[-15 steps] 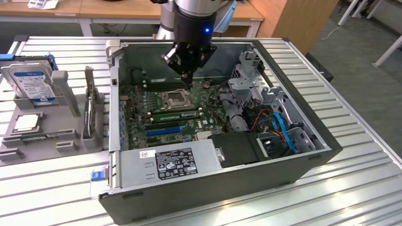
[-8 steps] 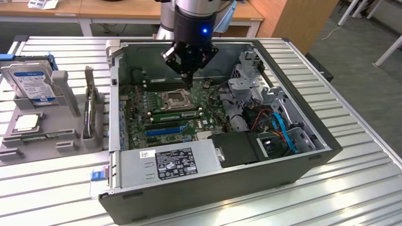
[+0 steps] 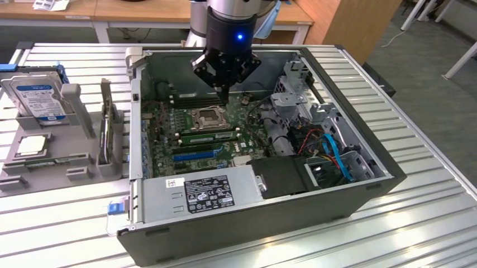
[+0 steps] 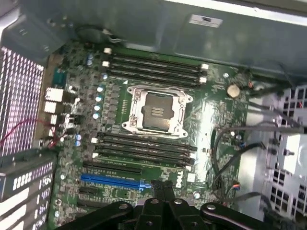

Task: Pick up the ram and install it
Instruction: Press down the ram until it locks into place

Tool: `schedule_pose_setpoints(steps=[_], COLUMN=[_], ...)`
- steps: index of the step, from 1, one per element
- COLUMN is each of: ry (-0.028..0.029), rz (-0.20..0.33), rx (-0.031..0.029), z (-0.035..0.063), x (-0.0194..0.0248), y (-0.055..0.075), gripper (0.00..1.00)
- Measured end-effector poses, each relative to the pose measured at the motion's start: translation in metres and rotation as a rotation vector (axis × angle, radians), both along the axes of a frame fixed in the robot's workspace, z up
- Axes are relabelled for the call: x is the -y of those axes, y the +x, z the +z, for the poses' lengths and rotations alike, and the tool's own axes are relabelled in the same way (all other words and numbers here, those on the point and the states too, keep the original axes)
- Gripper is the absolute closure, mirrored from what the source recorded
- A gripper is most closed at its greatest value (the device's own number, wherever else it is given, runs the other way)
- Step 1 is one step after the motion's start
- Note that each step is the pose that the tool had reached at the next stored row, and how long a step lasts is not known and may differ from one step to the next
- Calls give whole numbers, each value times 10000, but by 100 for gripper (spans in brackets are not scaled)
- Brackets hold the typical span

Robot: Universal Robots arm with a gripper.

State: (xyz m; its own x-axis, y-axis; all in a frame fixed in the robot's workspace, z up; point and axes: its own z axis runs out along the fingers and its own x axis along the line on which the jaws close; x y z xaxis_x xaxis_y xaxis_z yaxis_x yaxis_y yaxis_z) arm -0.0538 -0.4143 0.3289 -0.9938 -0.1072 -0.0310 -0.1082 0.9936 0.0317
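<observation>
Claw [image 3: 223, 95] is hanging inside the open computer case [image 3: 298, 223] above the motherboard [image 3: 160, 120], fingers pressed together and gripping nothing. Ram [image 3: 207, 137], seemingly a thin green stick with dark chips, is standing on edge below the claw, on the near side of the processor socket [image 3: 206, 118], lengthwise along the slots.

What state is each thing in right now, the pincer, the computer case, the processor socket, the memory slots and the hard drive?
pincer: shut, holding nothing, over the motherboard inside the case
computer case: side panel off, lying open on the table
processor socket: empty, no chip fitted
memory slots: a stick visible in them
hard drive: standing upright in the grey holder, outside the case
</observation>
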Motion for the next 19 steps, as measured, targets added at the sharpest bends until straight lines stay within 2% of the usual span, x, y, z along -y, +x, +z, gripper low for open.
schedule_pose_setpoints(steps=[4,18,19], ry=[0,0,-4], rz=[-515,-542,-542], rx=[-1,0,-127], z=[0,-1,-1], x=[0,0,0], y=[0,0,0], gripper=[90,90,90])
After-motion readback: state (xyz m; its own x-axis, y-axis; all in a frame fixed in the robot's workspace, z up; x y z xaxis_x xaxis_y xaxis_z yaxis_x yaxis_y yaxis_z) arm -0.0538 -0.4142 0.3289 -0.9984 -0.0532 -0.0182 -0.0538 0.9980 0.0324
